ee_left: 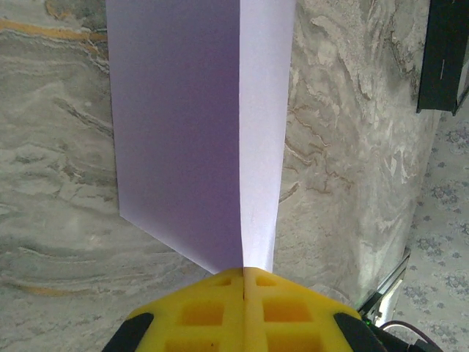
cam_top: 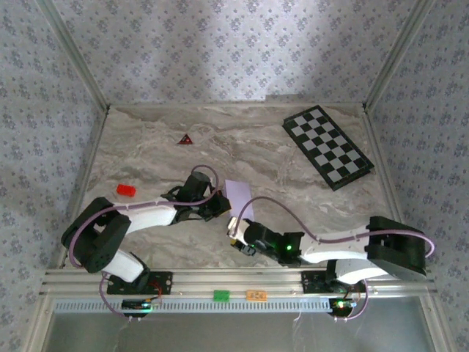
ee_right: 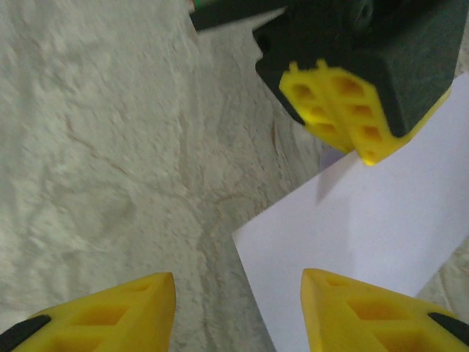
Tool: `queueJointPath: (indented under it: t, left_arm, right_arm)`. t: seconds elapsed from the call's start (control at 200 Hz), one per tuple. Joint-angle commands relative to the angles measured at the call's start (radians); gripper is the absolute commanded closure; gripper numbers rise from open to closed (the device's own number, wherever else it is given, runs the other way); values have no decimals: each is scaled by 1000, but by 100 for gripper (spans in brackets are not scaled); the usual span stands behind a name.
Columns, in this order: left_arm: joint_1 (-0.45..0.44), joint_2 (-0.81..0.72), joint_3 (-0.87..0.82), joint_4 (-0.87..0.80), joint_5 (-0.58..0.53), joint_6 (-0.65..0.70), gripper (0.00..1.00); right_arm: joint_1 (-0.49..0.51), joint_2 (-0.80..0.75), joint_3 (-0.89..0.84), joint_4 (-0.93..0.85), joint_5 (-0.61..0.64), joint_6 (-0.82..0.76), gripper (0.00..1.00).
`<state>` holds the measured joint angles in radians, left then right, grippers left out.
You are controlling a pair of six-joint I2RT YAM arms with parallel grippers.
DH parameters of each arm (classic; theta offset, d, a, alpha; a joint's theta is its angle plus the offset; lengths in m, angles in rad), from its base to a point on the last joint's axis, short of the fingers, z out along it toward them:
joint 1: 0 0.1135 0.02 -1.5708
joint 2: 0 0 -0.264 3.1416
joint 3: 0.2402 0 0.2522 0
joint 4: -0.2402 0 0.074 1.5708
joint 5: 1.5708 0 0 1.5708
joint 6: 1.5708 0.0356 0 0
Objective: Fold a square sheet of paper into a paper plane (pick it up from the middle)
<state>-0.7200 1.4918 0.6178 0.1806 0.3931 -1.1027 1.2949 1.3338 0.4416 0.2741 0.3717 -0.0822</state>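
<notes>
The pale marbled surface point(cam_top: 146, 154) carries the thing that matters, the square sheet of pale lilac paper point(cam_top: 239, 196). It sits about mid-surface, right between the ends of the two arms. The black-and-white checkered board point(cam_top: 327, 147) lies well off to the sheet's far right. The small dark red triangle point(cam_top: 185, 138) is well off to its far left. I doubt either matters for this bit.

The sheet is doubled along a crease. In the left wrist view that crease runs dead straight away from the left fingers point(ee_left: 244, 282), but its long axis runs across that arm. Those fingers are clamped right down on the sheet's left edge, pinching the end of the crease.

The right fingers point(ee_right: 352, 308) stand about half apart with nothing in them. They're at the sheet's near side, and its near corner pokes into the gap ahead of them. I can't tell whether the tips touch the paper. My guess is that the next move hinges on this, and the right arm only needs a short push forward onto that corner.
</notes>
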Motion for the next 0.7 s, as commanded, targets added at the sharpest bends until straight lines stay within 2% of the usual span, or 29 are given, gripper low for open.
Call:
queueJointPath:
  t: [0.0,0.15,0.27,0.695]
  left_arm:
    - [4,-18,11,7,20,-6,93]
    - [3,-13,13,10,26,-5,93]
    - [4,-7,13,11,26,-3,93]
    - [3,-13,12,14,27,4,93]
  right_arm:
    - [31,54,40,45,179,-96,46]
    - [40,120,63,74,254,-87,45]
    - [40,144,72,88,282,-76,48]
    - [19,67,26,42,183,3,73]
